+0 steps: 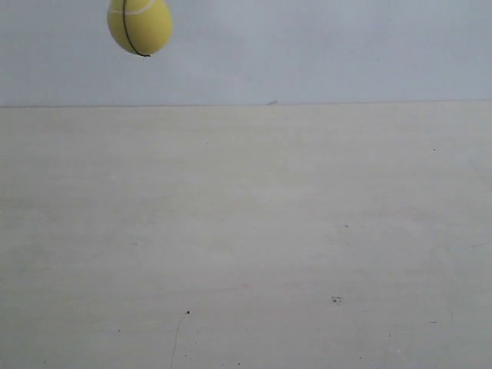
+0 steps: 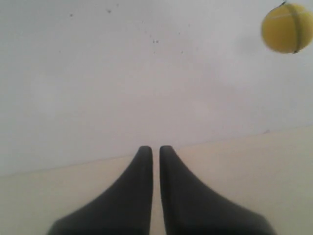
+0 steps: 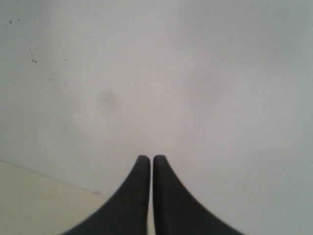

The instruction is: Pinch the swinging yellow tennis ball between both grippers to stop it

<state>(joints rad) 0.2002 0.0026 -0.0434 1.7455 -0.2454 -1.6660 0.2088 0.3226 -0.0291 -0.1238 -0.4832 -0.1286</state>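
At about 11 o'clock in the exterior view, we see the yellow tennis ball (image 1: 139,27) hanging in the air in front of the pale wall (image 1: 323,46). It is cut by the picture's edge and sits well above the desk (image 1: 254,231). The desk's far edge runs straight from 9 to 3 o'clock where it meets the wall. Below that line the pale wood spreads wide, marked by a few dark specks. A white seam and a thin dark line cross the ball.

In the left wrist view we find the ball (image 2: 287,28) against the wall. It is well apart from the left hand (image 2: 155,149), out beyond the fingertips and off to one side. That hand's two black fingers stand together but for a thin slit, touching nothing. The right hand (image 3: 151,159) likewise has its fingers drawn together with a hairline gap. It grips nothing and points at the wall above the desk's edge.
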